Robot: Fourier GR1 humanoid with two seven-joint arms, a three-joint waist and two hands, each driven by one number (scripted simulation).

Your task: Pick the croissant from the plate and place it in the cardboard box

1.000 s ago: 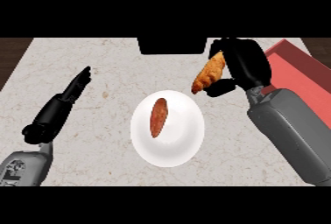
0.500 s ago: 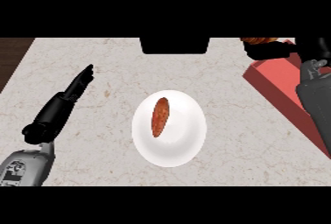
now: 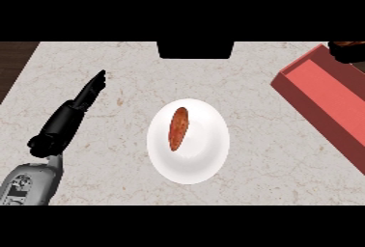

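Head view: left hand [image 3: 84, 99] flat, fingers [image 3: 98, 80] straight (counter's left side).

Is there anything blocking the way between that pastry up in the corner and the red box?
Nothing visible does. The croissant, held by the right hand at the view's top right edge, hangs by the box's far end. The hand's fingers are mostly cut off.

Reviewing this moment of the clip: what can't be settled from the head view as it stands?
- Right hand: only a sliver shows at the top right edge; the frame cuts off the rest, so its fingers cannot be judged.
- Carried croissant: only a brown strip shows at that edge.
- Cardboard box: cut by the right edge; part of its inside is unseen.
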